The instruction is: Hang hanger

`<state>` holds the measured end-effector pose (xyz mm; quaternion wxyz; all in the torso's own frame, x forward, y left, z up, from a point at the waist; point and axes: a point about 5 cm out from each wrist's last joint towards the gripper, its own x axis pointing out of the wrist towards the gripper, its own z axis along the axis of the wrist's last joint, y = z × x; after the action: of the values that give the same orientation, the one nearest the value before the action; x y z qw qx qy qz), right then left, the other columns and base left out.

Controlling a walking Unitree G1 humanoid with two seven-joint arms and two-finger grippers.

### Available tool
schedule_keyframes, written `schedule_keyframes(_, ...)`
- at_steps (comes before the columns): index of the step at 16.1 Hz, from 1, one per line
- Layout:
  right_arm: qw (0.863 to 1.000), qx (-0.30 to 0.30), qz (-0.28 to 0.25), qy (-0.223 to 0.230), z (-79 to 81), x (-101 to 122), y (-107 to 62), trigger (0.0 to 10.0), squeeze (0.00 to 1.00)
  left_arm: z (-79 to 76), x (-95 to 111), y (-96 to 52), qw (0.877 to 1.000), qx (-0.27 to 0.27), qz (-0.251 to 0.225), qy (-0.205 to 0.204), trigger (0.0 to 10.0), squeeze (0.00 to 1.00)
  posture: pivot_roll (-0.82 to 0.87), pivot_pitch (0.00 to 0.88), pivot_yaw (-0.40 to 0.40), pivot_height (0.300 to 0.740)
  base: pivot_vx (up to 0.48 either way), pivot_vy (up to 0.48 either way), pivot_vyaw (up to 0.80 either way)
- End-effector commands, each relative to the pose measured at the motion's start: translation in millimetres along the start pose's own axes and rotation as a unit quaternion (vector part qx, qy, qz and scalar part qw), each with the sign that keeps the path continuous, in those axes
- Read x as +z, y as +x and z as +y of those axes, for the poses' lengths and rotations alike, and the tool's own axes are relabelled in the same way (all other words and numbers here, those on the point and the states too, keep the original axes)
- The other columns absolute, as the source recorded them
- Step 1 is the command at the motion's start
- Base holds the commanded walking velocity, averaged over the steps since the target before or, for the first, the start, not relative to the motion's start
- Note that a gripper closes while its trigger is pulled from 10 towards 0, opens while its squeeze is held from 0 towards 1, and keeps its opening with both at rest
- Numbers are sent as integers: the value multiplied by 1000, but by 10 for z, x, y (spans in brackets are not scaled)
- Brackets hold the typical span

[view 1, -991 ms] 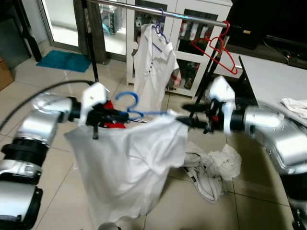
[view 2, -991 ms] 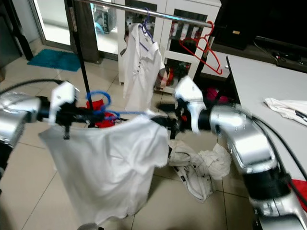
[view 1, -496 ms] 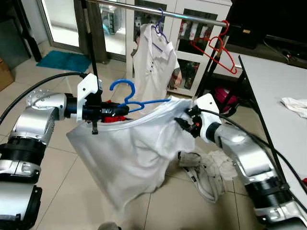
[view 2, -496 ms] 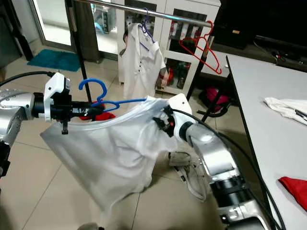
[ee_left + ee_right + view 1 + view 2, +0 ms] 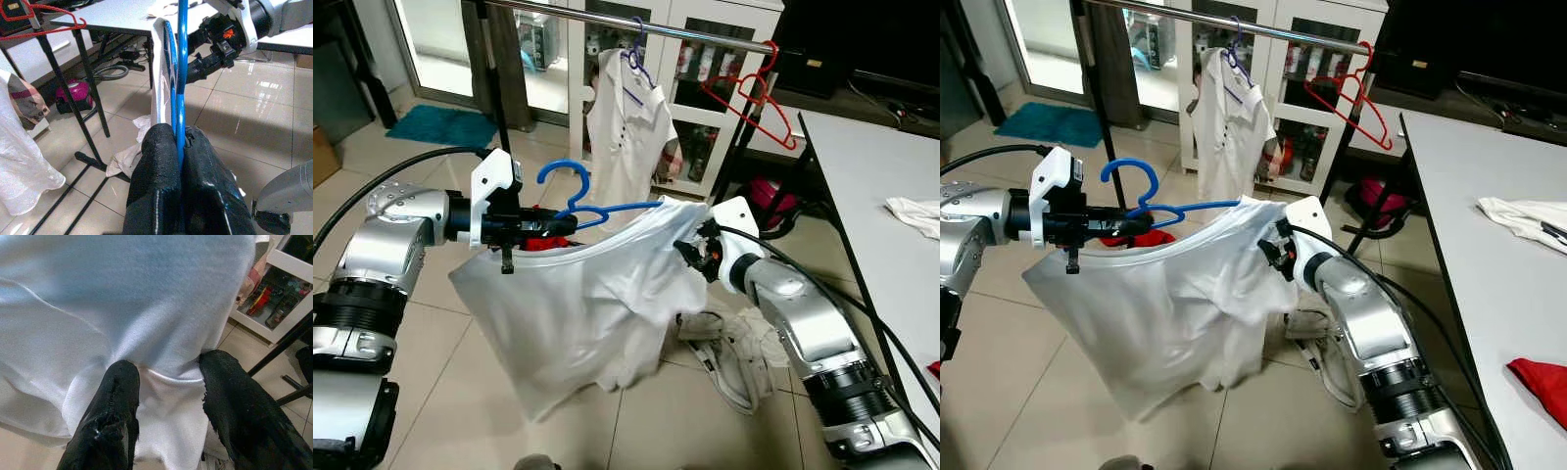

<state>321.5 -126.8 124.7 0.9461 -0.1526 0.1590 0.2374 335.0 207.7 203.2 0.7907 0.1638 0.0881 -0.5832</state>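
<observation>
A blue hanger [image 5: 570, 186] carries a white shirt [image 5: 578, 304] that hangs over the floor in front of me. My left gripper [image 5: 548, 227] is shut on the hanger's bar just below the hook; in the left wrist view the blue hanger [image 5: 182, 73] runs out from between its fingers [image 5: 159, 161]. My right gripper [image 5: 690, 250] is at the shirt's right shoulder, open, its two fingers spread against the white cloth [image 5: 122, 293]. The clothes rail [image 5: 636, 20] crosses behind, above the hanger.
On the rail hang a white buttoned shirt [image 5: 625, 127] on a blue hanger and a bare red hanger [image 5: 759, 93]. A pile of white clothes [image 5: 744, 343] lies on the tiles. A white table [image 5: 871, 176] stands at the right. The rail's black legs [image 5: 499, 98] stand close behind.
The right gripper has drawn in to the shirt's right shoulder, and the left gripper has raised the hanger slightly. The shirt's lower part has swung and settled.
</observation>
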Motion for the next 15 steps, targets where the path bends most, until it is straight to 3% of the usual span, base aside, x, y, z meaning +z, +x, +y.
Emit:
schedule_keyframes(1,1000,-16,-7,8,-73,21,-14,5451,0,16,145,-8,1000,0,-19,25,0,0,-23,0,-58,740,0,0,0)
schedule_keyframes(3,1000,-13,-8,9,-64,22,-11,2353,0,16,142,-16,1000,2,-18,24,0,0,-22,0,-58,740,0,0,0)
schedule_keyframes(4,1000,-11,-8,10,-63,21,-9,0,0,17,139,-17,1000,3,-18,24,0,0,-22,0,-58,740,0,0,0)
schedule_keyframes(15,1000,8,-5,5,-56,-15,-17,0,0,15,106,-26,1000,9,-11,24,0,0,-23,0,-66,740,0,0,0)
